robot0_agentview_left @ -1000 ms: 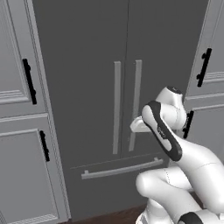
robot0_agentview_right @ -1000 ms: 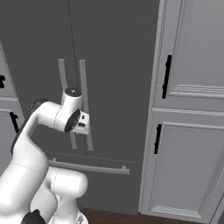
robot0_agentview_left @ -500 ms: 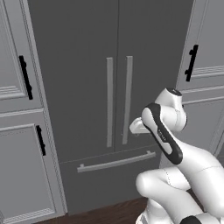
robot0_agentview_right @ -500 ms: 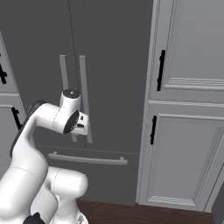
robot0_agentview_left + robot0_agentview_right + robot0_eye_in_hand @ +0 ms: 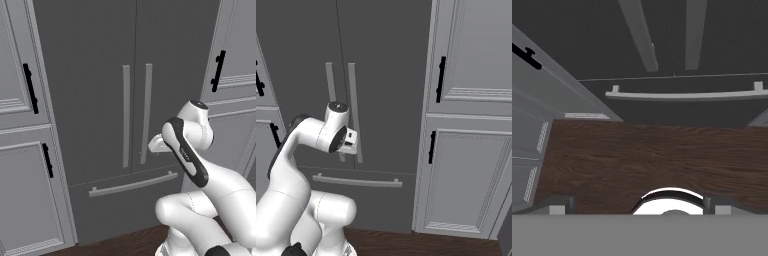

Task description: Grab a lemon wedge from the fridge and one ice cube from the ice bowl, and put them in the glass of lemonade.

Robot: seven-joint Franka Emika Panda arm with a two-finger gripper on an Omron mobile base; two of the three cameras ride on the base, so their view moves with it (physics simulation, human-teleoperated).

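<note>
The fridge (image 5: 100,75) is tall and dark grey, and both doors are shut with two long light vertical handles (image 5: 126,115) side by side. Its bottom drawer has a horizontal bar handle (image 5: 687,94). My gripper (image 5: 156,145) hangs in front of the right door at lower handle height, clear of the handles. In the right base view the gripper (image 5: 350,142) sits in front of the fridge (image 5: 301,45) handles. The hand view looks down at the floor, and the gripper (image 5: 639,207) is open with nothing between its fingertips (image 5: 557,207). The lemon wedge is hidden; the ice bowl, ice cube and glass of lemonade are out of view.
Grey panelled cabinets with black handles flank the fridge, on the left (image 5: 30,87) and on the right (image 5: 441,80). Dark wooden floor (image 5: 652,155) lies between me and the fridge drawer.
The whole scene has slid slightly, so the base and its cameras have moved in front of the fridge. The arm keeps its pose and the gripper stays open.
</note>
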